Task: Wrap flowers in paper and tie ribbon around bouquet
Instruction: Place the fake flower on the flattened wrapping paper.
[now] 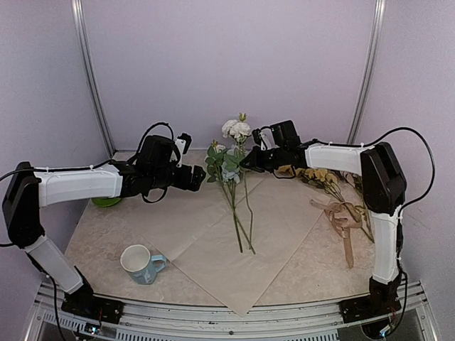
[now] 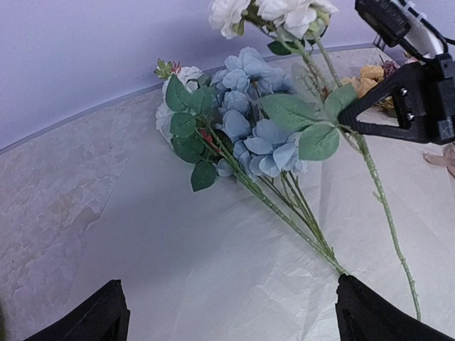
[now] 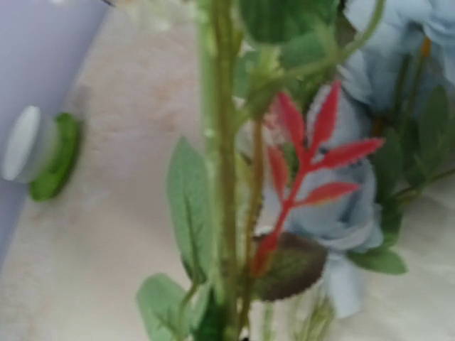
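Peach paper (image 1: 213, 245) lies flat on your table (image 1: 92, 234). The flowers (image 1: 234, 192) lie on it, stems toward you and blooms toward the far wall. Your right hand (image 1: 249, 160) is clenched on a white-bloomed stem (image 1: 237, 129), blooms up. Your left hand (image 1: 200, 179) is spread wide, just left of the blooms. The ribbon (image 1: 345, 222) lies at right.

From your left wrist, blue blooms (image 2: 256, 135) rest on the paper, stems running down-right.

From your right wrist, a green stem (image 3: 226, 177) stands upright, blurred.
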### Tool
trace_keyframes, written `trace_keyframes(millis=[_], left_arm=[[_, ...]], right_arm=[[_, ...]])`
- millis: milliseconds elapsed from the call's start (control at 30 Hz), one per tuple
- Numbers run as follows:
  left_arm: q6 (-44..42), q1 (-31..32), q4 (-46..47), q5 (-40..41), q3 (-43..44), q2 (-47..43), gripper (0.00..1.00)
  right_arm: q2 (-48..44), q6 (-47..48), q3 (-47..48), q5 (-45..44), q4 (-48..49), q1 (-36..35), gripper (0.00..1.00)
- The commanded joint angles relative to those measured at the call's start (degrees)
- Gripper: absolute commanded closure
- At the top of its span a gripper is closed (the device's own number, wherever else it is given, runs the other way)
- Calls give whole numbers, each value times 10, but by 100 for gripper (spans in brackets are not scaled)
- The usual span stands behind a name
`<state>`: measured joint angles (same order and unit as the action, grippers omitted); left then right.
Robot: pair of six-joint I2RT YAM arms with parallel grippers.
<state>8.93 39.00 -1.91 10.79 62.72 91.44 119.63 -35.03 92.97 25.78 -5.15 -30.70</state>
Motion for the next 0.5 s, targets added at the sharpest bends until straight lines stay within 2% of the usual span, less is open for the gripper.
trace_keyframes(millis=[0, 133, 200, 267, 300, 467], left_arm=[[-1, -2, 8, -1, -5, -4, 1], [-3, -3, 6, 2, -4, 0, 1], [-3, -3, 5, 1, -4, 0, 1], [-3, -3, 5, 0, -5, 0, 1], [-3, -3, 5, 1, -6, 0, 1], [-6, -3, 7, 2, -6, 2, 1]], right_arm=[[50, 45, 71, -11, -67, -2, 89], [58, 82, 109, -41, -129, 2, 59], [50, 131, 128, -49, -168, 10, 47], [31, 173, 144, -51, -213, 23, 12], [15, 191, 147, -70, -238, 33, 2], [-93, 261, 99, -153, -327, 110, 0]])
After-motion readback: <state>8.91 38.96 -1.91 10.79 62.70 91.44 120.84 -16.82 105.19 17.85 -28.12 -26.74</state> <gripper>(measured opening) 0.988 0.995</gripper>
